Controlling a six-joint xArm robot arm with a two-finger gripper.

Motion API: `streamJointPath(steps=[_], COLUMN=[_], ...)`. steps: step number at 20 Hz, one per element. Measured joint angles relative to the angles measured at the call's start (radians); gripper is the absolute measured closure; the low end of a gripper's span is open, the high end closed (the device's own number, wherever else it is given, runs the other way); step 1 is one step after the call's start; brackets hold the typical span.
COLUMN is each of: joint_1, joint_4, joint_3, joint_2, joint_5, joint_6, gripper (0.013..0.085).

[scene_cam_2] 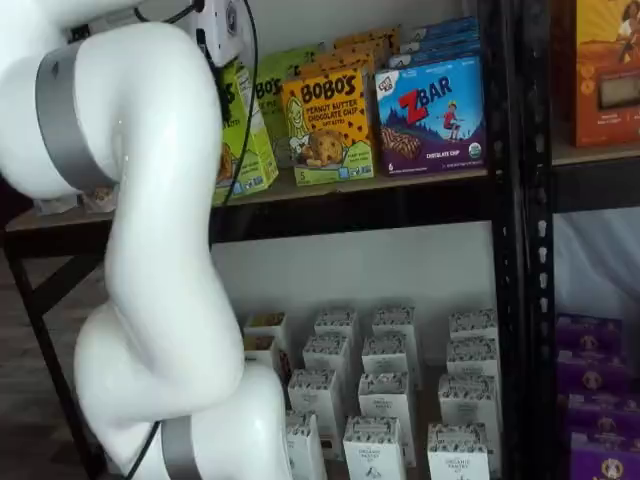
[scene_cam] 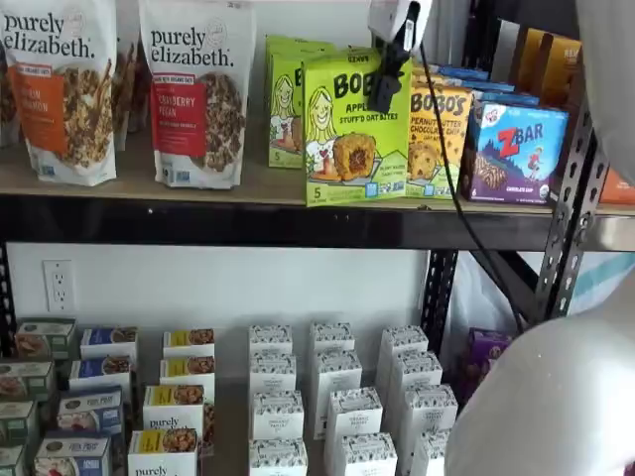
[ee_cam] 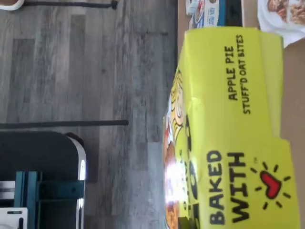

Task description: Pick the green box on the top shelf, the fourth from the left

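Note:
The green box (scene_cam: 349, 129), a lime carton printed "Apple Pie Stuff'd Oat Bites", stands pulled forward to the front edge of the top shelf (scene_cam: 198, 186), slightly tilted. My gripper (scene_cam: 383, 91) comes down from above, its black fingers shut on the box's upper right corner. In a shelf view my white arm hides most of the green box (scene_cam_2: 238, 135), and only the gripper's white body shows. The right part of the wrist view is mostly filled by the green box (ee_cam: 228, 133), seen close.
A second green carton (scene_cam: 283, 99) stands behind. Beside the green box are a yellow-orange Bobo's carton (scene_cam: 440, 134) and a blue Zbar box (scene_cam: 516, 149); granola bags (scene_cam: 198, 89) stand to its left. White cartons (scene_cam: 337, 397) fill the lower shelf. My arm (scene_cam_2: 160, 250) stands before the rack.

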Motion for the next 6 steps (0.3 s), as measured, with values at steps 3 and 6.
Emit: streamJointPath(steps=[3,6], joint_1=[-0.010,-0.020], joint_4=[-0.005,-0.009], joint_3=[0.022,0.050], joint_2=[-0.021,-0.044], joint_5=[0.004,0.002], joint_6=[-0.011,-0.023], gripper=[0.0730,0.0730])
